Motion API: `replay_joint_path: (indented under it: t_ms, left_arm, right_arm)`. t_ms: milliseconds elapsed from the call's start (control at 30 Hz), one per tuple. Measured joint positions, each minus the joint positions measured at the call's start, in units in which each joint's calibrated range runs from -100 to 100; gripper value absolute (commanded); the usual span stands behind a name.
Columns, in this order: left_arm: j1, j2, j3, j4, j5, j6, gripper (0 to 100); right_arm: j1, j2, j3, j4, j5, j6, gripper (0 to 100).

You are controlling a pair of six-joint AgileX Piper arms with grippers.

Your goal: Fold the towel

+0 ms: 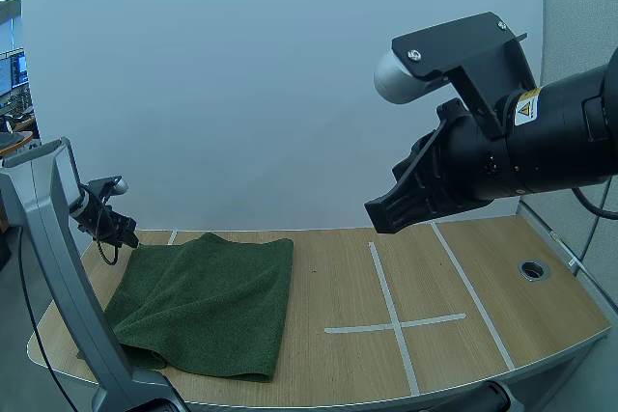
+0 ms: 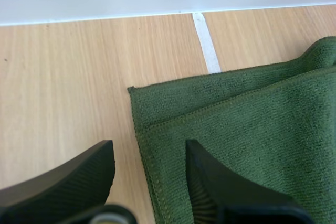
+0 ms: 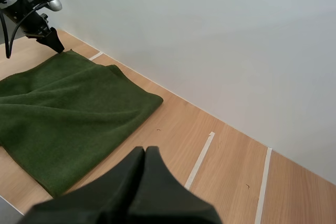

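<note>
Hovering low at the far left corner of the green towel (image 1: 208, 296), my left gripper (image 2: 149, 148) has its fingers spread, one over the bare wooden table (image 2: 63, 87) and one over the cloth. The doubled hem runs between the jaws, a stance that looks suited to pinching that corner for another fold. The towel lies doubled on the table's left side. My right gripper (image 1: 381, 219), fingers pressed together, hangs high and well apart from the cloth, probably to keep clear.
</note>
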Motion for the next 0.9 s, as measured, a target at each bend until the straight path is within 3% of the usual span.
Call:
replay_joint_path:
  t_ms: [133, 433, 900]
  left_arm:
    - [-0.12, 0.6, 0.0, 0.0, 0.0, -0.1, 69]
    - [-2.20, 1.0, 0.0, 0.1, -2.1, -0.2, 69]
    - [-2.20, 3.0, -0.1, 3.2, -5.5, -1.4, 69]
  right_arm:
    - [0.0, 0.0, 0.0, 0.0, 0.0, 0.0, 0]
    - [-0.6, 0.0, 0.0, 0.0, 0.0, -0.1, 0]
    - [-0.6, 0.0, 0.0, 0.0, 0.0, -0.1, 0]
